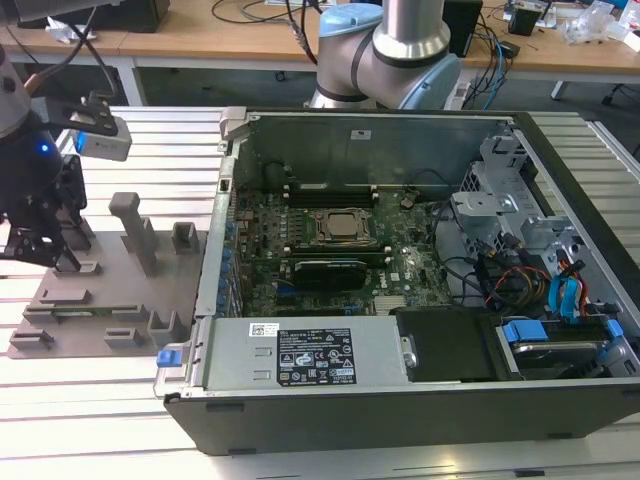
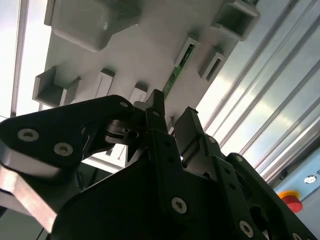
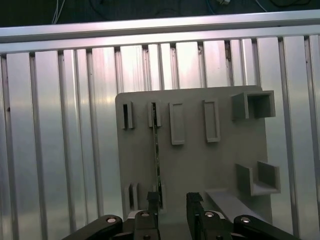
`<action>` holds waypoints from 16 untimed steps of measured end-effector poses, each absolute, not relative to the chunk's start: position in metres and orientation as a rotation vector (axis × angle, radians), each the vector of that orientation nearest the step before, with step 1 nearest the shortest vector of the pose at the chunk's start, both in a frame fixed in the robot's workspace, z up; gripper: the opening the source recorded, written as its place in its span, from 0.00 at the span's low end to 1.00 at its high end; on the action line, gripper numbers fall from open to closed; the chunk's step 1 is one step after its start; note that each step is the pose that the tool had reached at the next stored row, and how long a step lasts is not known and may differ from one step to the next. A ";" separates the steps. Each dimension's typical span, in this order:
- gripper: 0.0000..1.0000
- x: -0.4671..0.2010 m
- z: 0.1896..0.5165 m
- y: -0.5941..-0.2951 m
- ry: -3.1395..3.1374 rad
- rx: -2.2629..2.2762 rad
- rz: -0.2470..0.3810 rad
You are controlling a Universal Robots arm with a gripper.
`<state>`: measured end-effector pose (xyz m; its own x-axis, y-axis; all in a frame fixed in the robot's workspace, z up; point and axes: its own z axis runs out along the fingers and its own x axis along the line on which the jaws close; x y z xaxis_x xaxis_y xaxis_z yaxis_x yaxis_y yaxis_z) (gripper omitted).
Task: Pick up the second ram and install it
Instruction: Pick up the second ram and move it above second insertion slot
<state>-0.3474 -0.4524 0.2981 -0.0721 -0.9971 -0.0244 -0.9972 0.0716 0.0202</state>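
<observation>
Ram point(image 3: 156, 150) upright on edge in grey fixture plate point(image 3: 192, 167), on worktop point(image 3: 60, 125) at exterior view's left of computer case point(image 1: 400, 425). Hand point(image 3: 173, 205) spread, empty, over its end. Best shifted sideways to centre it in gap, lowered straight, pinched across flat faces.

Bare flat grey plastic plate point(image 3: 200, 165) flanks the middle of the thin green circuit-board strip point(image 3: 156, 150), low grey slot blocks point(image 3: 176, 123) crowd its ends, taller grey brackets point(image 3: 257, 177) stand well apart
</observation>
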 end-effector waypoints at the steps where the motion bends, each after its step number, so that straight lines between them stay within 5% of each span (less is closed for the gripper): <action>1: 0.36 -0.347 0.297 -0.453 2.296 -2.137 0.049; 16: 0.36 -0.347 0.274 -0.453 2.296 -2.137 0.049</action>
